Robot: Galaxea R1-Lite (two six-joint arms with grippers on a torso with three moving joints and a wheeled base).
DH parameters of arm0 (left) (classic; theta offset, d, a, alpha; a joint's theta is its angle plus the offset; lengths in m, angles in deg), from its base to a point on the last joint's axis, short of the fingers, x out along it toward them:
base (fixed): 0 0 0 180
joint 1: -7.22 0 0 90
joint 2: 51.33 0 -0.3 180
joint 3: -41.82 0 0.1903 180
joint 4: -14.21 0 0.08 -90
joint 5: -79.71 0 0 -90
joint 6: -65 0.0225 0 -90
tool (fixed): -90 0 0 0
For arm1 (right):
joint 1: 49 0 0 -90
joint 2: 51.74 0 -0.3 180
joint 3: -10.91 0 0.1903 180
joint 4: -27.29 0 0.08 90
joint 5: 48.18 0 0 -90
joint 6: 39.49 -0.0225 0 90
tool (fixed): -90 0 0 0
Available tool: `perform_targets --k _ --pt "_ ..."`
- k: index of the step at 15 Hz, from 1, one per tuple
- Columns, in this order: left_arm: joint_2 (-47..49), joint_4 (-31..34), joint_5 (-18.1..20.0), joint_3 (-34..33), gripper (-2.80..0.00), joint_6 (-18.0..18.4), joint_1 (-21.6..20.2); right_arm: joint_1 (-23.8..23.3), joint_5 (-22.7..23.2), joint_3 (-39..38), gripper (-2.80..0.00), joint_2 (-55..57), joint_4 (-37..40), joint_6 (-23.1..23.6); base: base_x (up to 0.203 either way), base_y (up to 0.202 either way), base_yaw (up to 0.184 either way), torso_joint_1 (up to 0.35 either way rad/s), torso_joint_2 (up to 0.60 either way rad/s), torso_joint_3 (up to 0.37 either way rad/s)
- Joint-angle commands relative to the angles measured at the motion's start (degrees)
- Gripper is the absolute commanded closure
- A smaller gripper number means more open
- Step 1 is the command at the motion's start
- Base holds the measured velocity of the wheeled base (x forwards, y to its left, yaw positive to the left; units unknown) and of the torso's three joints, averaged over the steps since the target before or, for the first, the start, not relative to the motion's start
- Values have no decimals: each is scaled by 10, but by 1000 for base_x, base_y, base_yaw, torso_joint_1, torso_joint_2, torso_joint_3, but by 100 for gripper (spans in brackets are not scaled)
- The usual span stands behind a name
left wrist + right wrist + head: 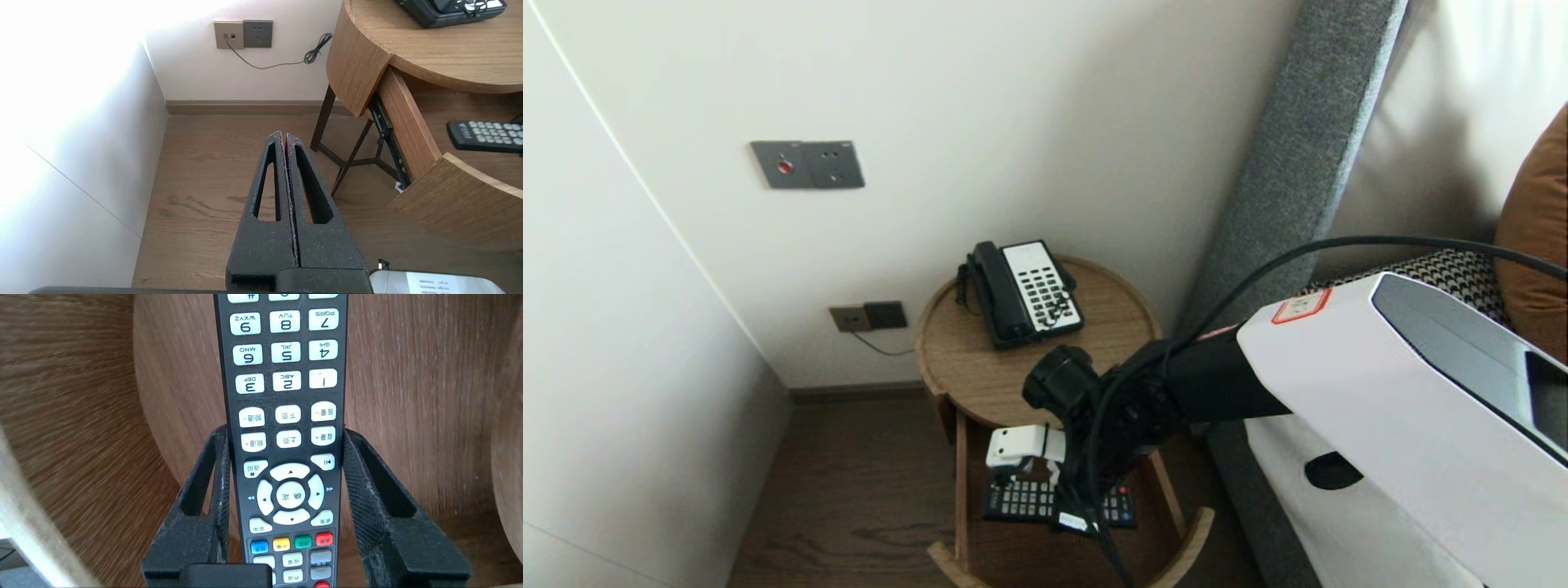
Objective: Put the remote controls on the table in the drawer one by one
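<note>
1. My right pincer (284, 433) reaches down into the open drawer (1170, 490) of a round wooden bedside table (980, 367).
2. It pinches a black remote control (286, 375), one finger pressed against each long edge, level with the volume and channel keys just above the round arrow pad.
3. The remote control is inside that drawer, button side up, lying crosswise below the table top. Its number keys extend past my fingertips, and its coloured keys sit back towards my wrist.
4. I cannot tell whether the remote control rests on the drawer's wooden bottom or hangs just above it.
5. A black and white desk telephone (1025, 290) stands on the table top near the wall, well apart from my right pincer.
6. My left pincer (284, 136) is parked to the left of the table, over the wooden floor (196, 183). Its two fingers are pressed together with nothing between them.
7. A wall socket (243, 34) sits low on the wall beyond my left pincer, with a thin cord plugged into it.
</note>
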Motion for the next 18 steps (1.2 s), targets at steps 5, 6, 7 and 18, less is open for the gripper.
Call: perform_targets --k 5,6,7,18 --pt "0 0 0 0 0 0 0 -1 0 22 0 35 3 4 0 0 0 0 0 0" --pt "0 0 0 0 0 0 0 -1 0 29 0 39 3 4 0 0 0 0 0 0" --pt "0 1 0 0 0 0 -1 -1 0 35 0 45 4 4 0 0 0 0 0 0" --pt "0 1 0 0 0 0 -1 -12 -15 53 0 78 5 6 0 0 0 0 0 0"
